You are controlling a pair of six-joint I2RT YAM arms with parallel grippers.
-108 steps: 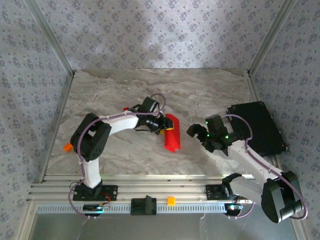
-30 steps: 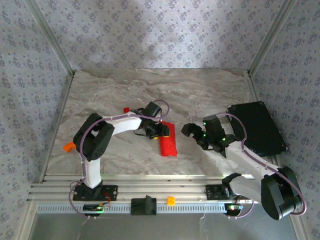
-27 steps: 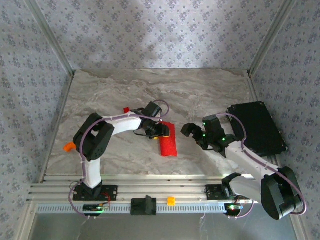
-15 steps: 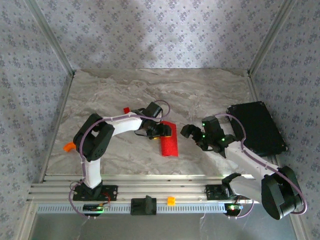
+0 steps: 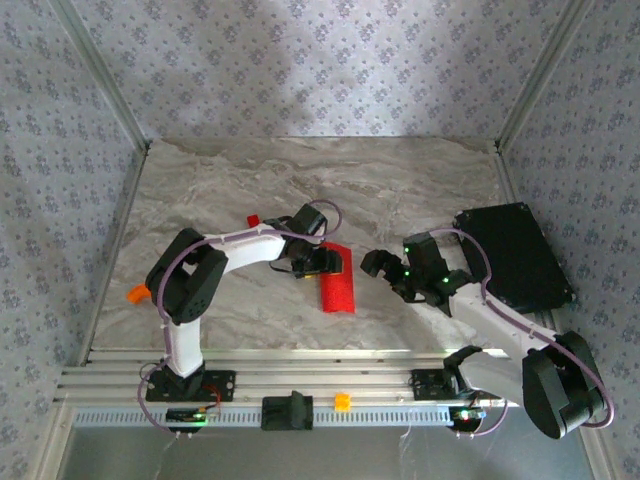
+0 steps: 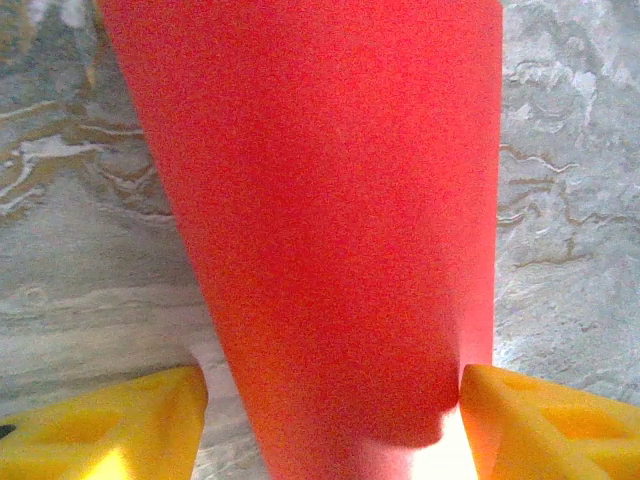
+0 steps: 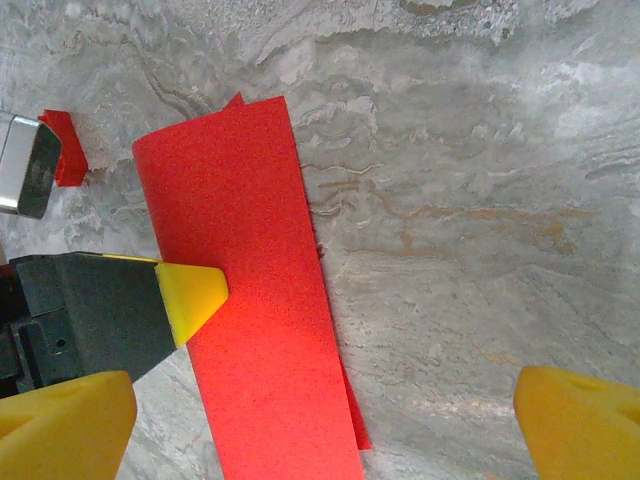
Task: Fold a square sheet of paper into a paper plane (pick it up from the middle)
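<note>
- Thin bright red sheet of paper [image 5: 337, 285], folded into a long flat strip, lies on the grey marbled tabletop [image 5: 220, 190] near centre. Its long axis runs roughly 12 to 6 o'clock in the top view.
- Left gripper [image 5: 322, 262] sits at the strip's 10 o'clock. In its wrist view the yellow fingertips [image 6: 545, 420] stand apart, straddling one end of the strip. One pad touches the paper's edge and the other is clear of it, so nothing is clamped.
- Right gripper [image 5: 380, 266] hovers at the strip's 3 o'clock, jaws spread wide, holding nothing.
- Right wrist view: a sliver of the lower layer seems to peek past the top layer at two corners, so the fold may be slightly off.
- Judged step: letting the strip settle flat ahead of the next crease.
- To do it well:
  - Lift straight off so the touching pad does not drag the edge.
  - Pin the middle with one gripper while the other works.
  - Square the layers before pressing.
</note>
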